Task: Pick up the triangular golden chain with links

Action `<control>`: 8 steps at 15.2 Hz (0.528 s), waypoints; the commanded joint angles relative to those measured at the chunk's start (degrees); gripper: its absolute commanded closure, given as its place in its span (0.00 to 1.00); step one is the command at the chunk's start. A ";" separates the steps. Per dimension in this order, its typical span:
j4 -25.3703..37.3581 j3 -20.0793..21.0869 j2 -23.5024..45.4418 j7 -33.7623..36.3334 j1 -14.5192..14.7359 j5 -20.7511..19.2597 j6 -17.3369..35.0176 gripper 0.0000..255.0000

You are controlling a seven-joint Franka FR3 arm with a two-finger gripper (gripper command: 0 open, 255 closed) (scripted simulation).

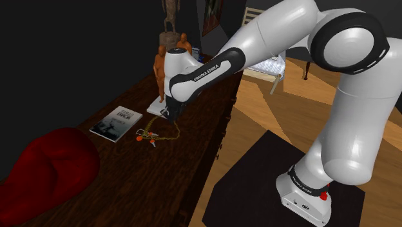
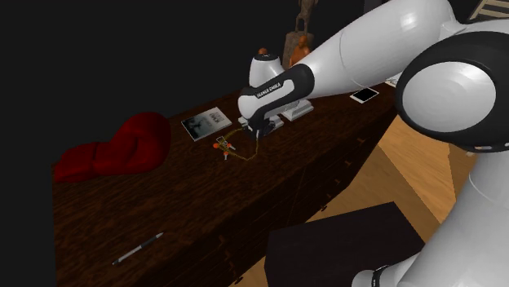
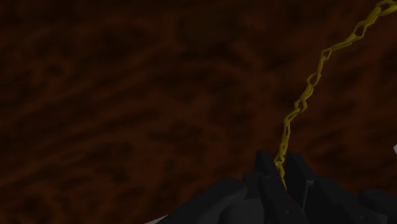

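The chain (image 3: 312, 83) is a thin string of open, angular golden links. One end is pinched between the gripper's (image 3: 280, 160) closed fingers (image 3: 264, 164), and the rest trails away over the dark wooden table (image 3: 127, 108). In the shoulder view the chain (image 1: 166, 137) lies in a loose loop on the table just below the gripper (image 1: 171, 117), with small orange-red pieces at its far end. A booklet (image 1: 116, 123) lies nearby, a red boxing glove lies further off, and an orange figure (image 1: 169, 61) stands behind the gripper.
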 commanded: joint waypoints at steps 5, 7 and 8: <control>1.03 0.22 -2.85 -0.14 -0.17 0.46 -3.88 1.00; 1.49 0.28 -3.72 -0.18 -0.22 0.60 -5.21 1.00; 1.74 0.31 -4.14 -0.20 -0.25 0.67 -5.88 1.00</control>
